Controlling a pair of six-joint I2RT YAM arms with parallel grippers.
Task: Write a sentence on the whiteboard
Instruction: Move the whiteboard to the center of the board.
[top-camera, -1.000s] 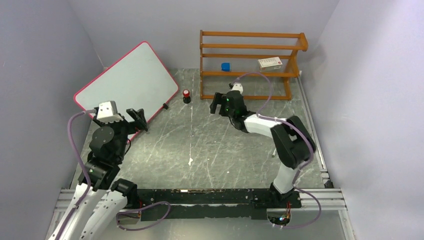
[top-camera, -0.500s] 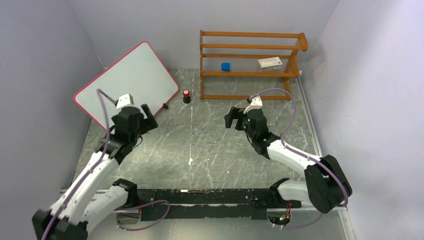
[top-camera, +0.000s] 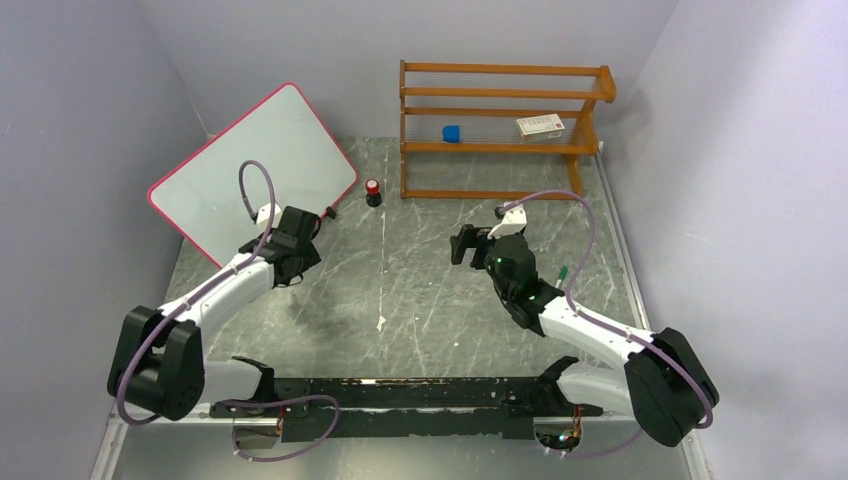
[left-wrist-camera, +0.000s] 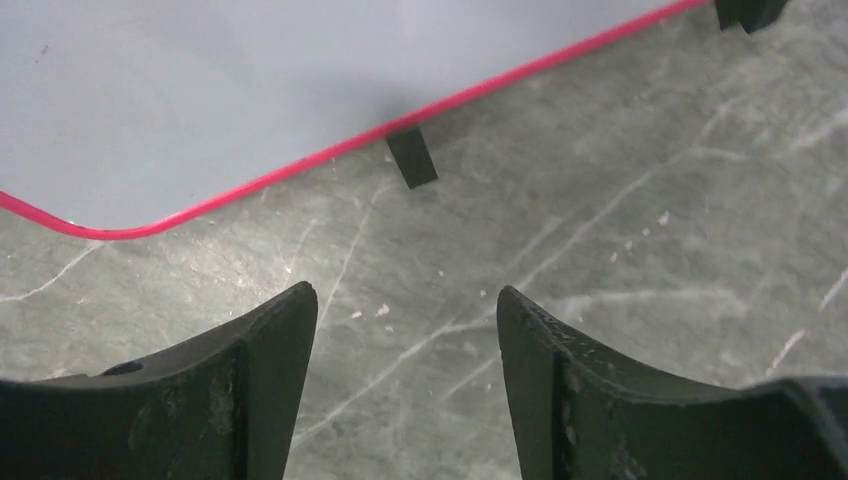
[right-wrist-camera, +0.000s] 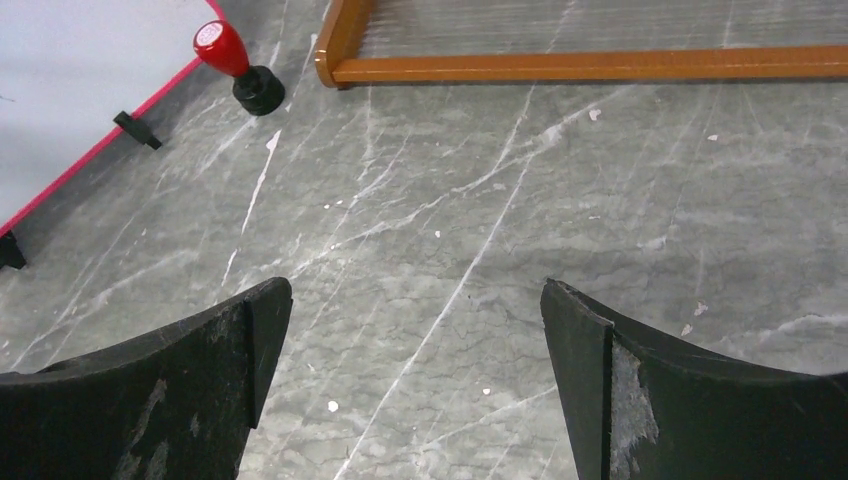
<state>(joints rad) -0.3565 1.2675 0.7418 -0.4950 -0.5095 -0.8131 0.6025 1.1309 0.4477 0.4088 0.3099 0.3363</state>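
Left pincer (left-wrist-camera: 405, 300): jaws apart, nothing between them, low over the worktop (left-wrist-camera: 650, 250), just in front of the whiteboard (left-wrist-camera: 250, 80) lower edge and near one black foot (left-wrist-camera: 412, 162).
Right pincer (right-wrist-camera: 415, 290): spread wide, empty, over the worktop well to the right of the whiteboard.

Whiteboard: standing on its feet on the worktop, tilted back, pink-red frame edge down at the surface. Wooden rack (top-camera: 500, 130) to its right.

Board face: blank, no strokes visible in any view. No pen in either pincer.

Red-capped item on a black base (right-wrist-camera: 235, 65): just off the whiteboard's lower right corner. Possibly the marker in a stand, cannot tell from here.

Progress call: near zero.
- Done: nothing that shows on the board.
- Left: locate and grip a marker, uncap if capped, bring the tip to the board face, write the whole sentence.

Reads as an approach stage, with the left side lined up on the board's bottom edge rather than on any pen.

Risk guess: board on small feet and tilted, so likely to slide or rock under tip pressure. May need the free pincer to steady the frame.
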